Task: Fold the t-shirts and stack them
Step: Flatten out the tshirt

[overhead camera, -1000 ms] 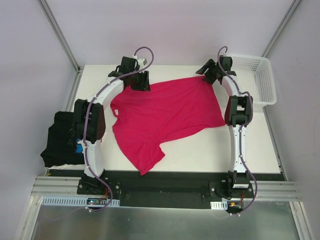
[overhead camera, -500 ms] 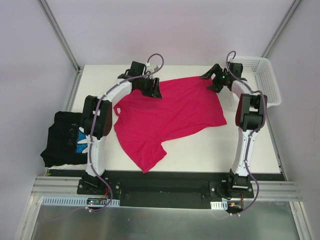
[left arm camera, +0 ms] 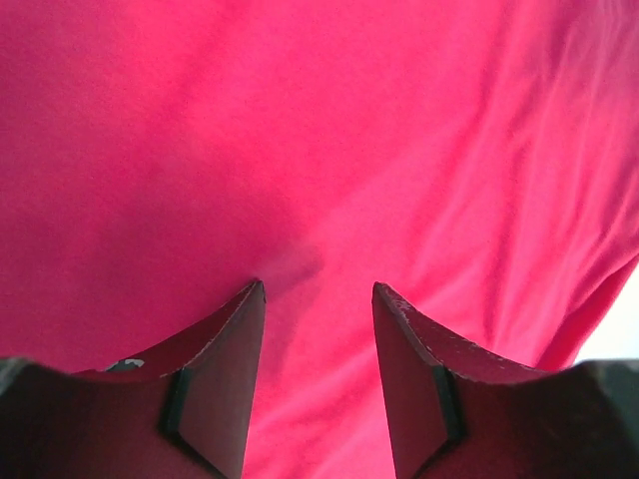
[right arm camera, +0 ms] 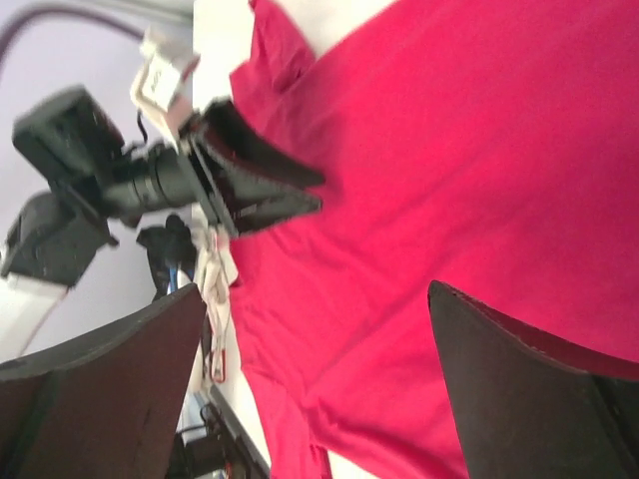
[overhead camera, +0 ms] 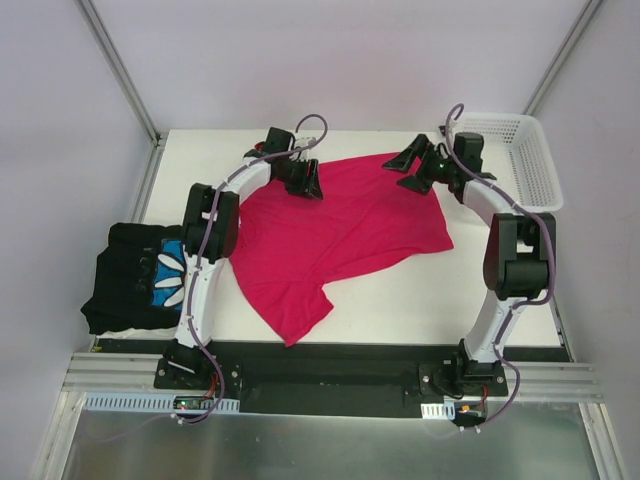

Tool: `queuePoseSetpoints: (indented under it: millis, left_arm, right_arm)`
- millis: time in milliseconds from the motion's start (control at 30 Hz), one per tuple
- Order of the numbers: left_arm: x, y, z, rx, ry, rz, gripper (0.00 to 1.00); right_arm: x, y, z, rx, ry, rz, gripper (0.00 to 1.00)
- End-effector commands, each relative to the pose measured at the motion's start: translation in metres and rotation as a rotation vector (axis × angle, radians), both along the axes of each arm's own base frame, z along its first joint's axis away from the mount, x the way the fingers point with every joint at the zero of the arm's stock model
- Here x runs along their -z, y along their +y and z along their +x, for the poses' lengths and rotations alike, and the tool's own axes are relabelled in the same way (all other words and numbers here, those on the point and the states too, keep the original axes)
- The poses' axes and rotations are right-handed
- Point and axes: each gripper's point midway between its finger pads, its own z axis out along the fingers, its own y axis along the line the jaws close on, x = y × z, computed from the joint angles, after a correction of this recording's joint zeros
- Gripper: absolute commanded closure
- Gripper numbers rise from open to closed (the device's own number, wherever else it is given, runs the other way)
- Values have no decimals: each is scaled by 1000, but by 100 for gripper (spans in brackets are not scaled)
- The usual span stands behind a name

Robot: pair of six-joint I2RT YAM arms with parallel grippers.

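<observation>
**Crimson-pink t-shirt (overhead camera: pixel 340 230) spread flat, nothing gripped**

The white table (overhead camera: pixel 450 290), walled by pale panels, carries the crimson-pink t-shirt directly beneath both grippers. It looks light, limp and prone to sliding, so a hem or sleeve edge is probably the best place to pinch. A black printed t-shirt (overhead camera: pixel 125 290) lies well left of the left gripper (left arm camera: pixel 318 287), which is half-spread and empty. The right gripper (right arm camera: pixel 318 289) gapes wide, also empty.

Table (overhead camera: pixel 400 300), white, one. Carrying: pink t-shirt (overhead camera: pixel 330 225), spread across the middle (one sleeve toward the near edge); black t-shirt (overhead camera: pixel 125 290) with blue-and-white print, bunched at the near left corner; white basket (overhead camera: pixel 530 165) — far right corner.
</observation>
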Motion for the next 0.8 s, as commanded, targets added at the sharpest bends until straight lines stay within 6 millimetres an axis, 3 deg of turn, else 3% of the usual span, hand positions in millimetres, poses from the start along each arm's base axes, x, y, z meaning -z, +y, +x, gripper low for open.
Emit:
queuePoseSetpoints:
  millis: [0,133,200,400,467,600,767]
  left_arm:
    - [-9,8,30,-45,-38,-31,53]
    - [-3,27,53,-120,-29,-37,53]
    - [-2,39,67,-162,-31,-45,53]
    - [-11,72,107,-270,-88,-39,57]
    - [-15,82,117,-301,-102,-41,59]
    - [-28,111,141,-381,-139,-56,61]
    - [-39,138,150,-421,-173,-44,62]
  right_arm:
    - [-19,29,-27,-97,-48,39,4]
    - [-17,33,-49,-114,-40,46,4]
    - [-30,29,-58,-99,-75,33,4]
    - [-40,19,-94,-75,-92,-19,4]
    - [-39,15,-105,-75,-91,-55,4]
    - [-17,8,-129,-83,-30,-114,4]
    - [-3,-1,-151,-79,5,-166,4]
